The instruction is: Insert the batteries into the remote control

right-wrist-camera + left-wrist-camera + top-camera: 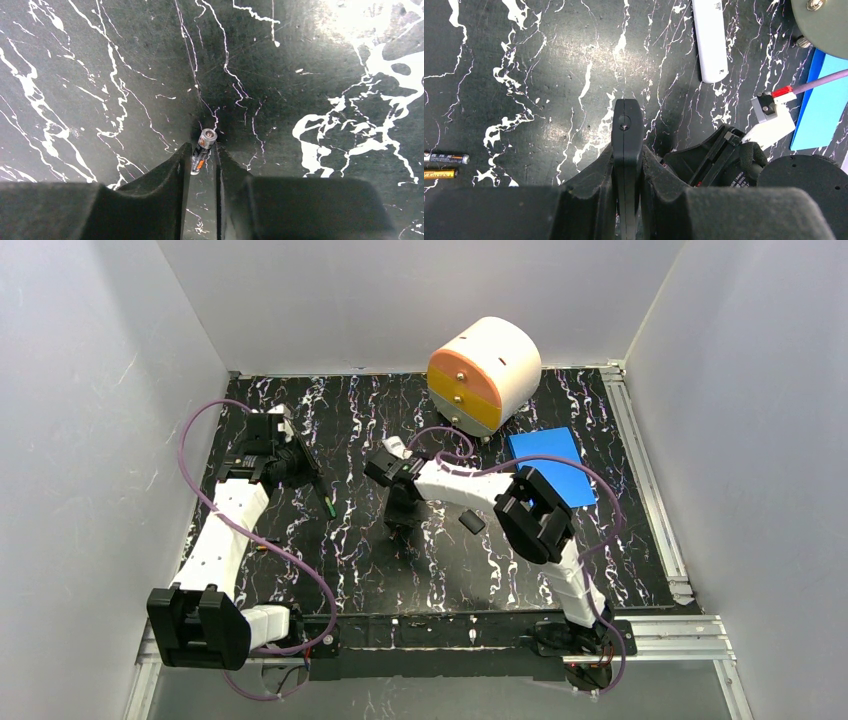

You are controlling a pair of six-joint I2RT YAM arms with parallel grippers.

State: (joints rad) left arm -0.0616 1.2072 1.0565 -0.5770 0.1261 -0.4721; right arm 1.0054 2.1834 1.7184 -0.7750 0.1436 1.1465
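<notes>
Closing the right end effector [203, 148] around one battery, fingers still wider than the cell, silver cap poking past the tips, orange print on its side. Hovering there close over the dark marbled bench [340, 420], near the middle.

Clamping a slim black piece [626, 120] edge-on in the left end effector [627, 148], fingers closed tight against both faces; too little of it showing to name. Crowded on the right by the other arm's black wrist [724, 157] and its white bracket [774, 117], just beside the held piece.

Lying flat at the left margin of the left wrist view: two more batteries, a dark blue one [446, 159] and an orange-yellow one [439, 173], side by side and nearly touching. Farther out, a long white remote [710, 40] with a rounded end, well apart from both end effectors.

Standing at the far edge: a drum-shaped cabinet [485, 375], white with orange and yellow drawer fronts. Beside it, a blue pad [548, 465], partly under the right arm. Near that arm's elbow, a small black bit [472, 522], unclear.

Bounded by white walls on three sides and a metal rail [650, 490] along the right edge. Open bench between the two end effectors and across the near middle.
</notes>
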